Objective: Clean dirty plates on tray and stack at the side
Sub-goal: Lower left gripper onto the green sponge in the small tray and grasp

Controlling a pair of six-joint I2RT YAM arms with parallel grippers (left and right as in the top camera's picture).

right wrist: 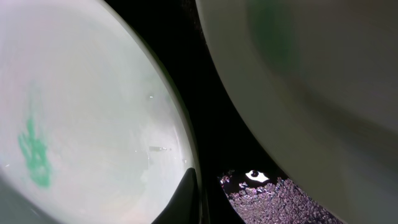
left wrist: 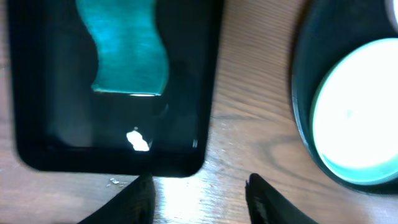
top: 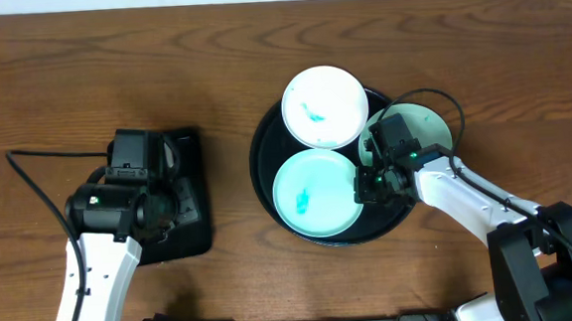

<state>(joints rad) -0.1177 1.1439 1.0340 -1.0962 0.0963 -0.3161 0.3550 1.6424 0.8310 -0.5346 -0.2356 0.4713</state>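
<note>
The right hand [top: 369,186] sits low inside the round black tray [top: 263,157]. One dark finger [right wrist: 186,199] is against the right rim of the mint plate [top: 313,194], which carries a teal smear. The hand is shut. Toward the counter's far edge lies a white smeared plate [top: 325,106]. A third pale plate [top: 425,127] seems to rest over the tray's right rim. Toward the left edge, the left hand [left wrist: 199,183] hovers, fingers apart and empty, above the rectangular tray [left wrist: 37,124] with its green sponge [left wrist: 127,50].
</note>
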